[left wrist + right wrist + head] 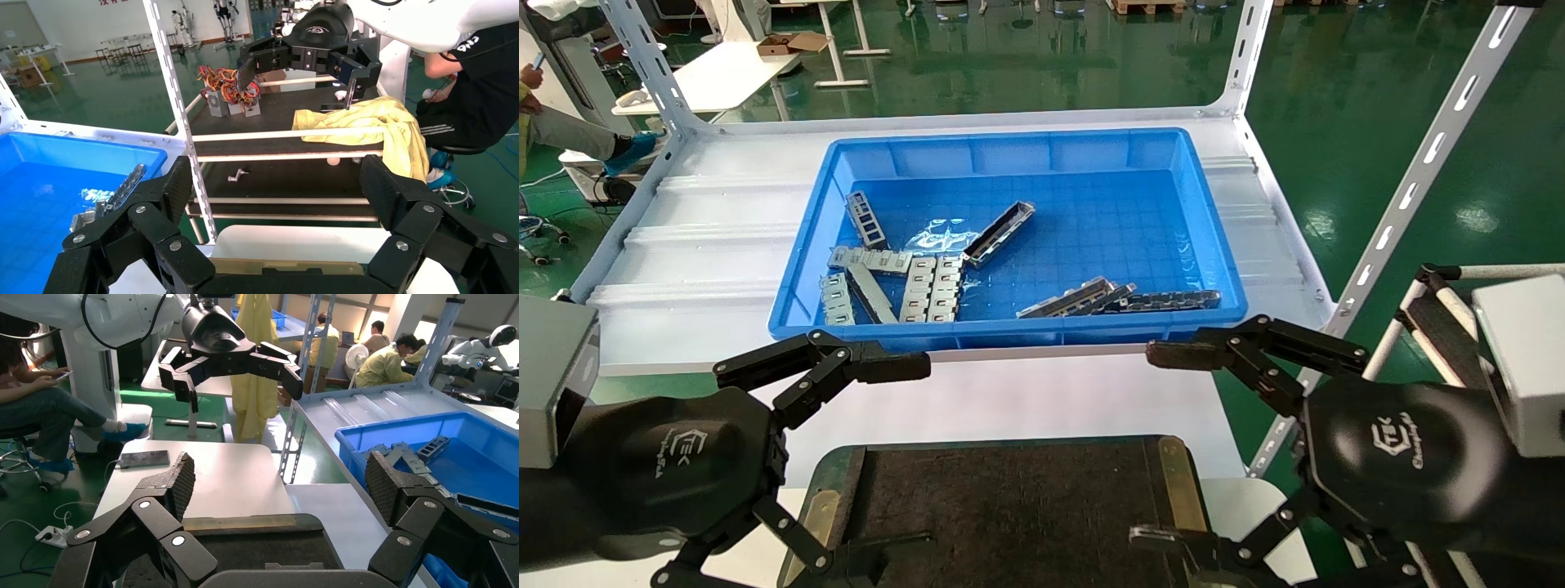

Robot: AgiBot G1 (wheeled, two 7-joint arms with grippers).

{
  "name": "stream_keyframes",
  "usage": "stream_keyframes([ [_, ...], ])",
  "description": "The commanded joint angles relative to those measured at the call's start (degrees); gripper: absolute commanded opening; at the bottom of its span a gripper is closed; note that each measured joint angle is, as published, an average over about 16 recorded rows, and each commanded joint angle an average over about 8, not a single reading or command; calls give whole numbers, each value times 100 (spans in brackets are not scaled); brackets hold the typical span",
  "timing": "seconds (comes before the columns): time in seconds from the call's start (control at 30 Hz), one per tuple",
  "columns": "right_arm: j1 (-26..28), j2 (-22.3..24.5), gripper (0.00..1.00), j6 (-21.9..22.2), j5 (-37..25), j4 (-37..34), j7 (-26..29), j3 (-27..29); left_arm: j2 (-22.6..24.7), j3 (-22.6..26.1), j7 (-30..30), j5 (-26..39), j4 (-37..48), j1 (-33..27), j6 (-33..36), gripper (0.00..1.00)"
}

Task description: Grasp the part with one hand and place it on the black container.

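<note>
A: From the head view, where do things stand?

B: Both arms hover low over the near edge of the counter point(707, 237). The left tool point(842, 457) and the right tool point(1173, 445) face each other, each with its fingers spread wide and gripping nothing. Between and beneath them lies the black container point(1009, 506), brass strips along its sides, its rough top bare. Beyond it sits the blue bin point(1009, 237), where the metal strips lie scattered: one part point(999, 234) rests tilted near the middle, others are bunched at the bin's left and along its near wall. No part has been lifted yet, so the grasp looks still to come.

A: Why hold the arms that way?

B: Likely a ready stance: spread fingers can drop over a slim strip, and flanking the tray keeps the setting-down short.

A: And the left wrist view?

B: The left tool point(278, 184) shows its two dark pads well apart, nothing between them. The blue bin point(92, 153) is off to one side with a part point(125, 187) lying near its wall. Farther off, the right tool point(294, 67) hangs open too. A sliver of the black container point(287, 269) shows close under the wrist.

A: The right wrist view?

B: Much the same, mirrored. The right tool point(281, 481) is spread and empty, the black container point(257, 539) just below it, the blue bin point(428, 432) beside it with a part point(433, 446) among the strips inside. The left tool point(235, 364) hangs opposite, fingers apart.
</note>
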Motion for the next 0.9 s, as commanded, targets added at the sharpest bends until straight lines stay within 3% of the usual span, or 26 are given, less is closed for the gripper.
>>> stream_keyframes([
  [0.03,0,0,100,0,0,0,0,0,0,0,0,0,0,0,0,100],
  [0.6,2,-1,100,-1,0,-3,-2,-1,35,11,33,58,40,-45,-43,100],
  [0.9,3,0,100,-2,2,-5,-3,-4,224,114,54,445,109,-228,-425,100],
])
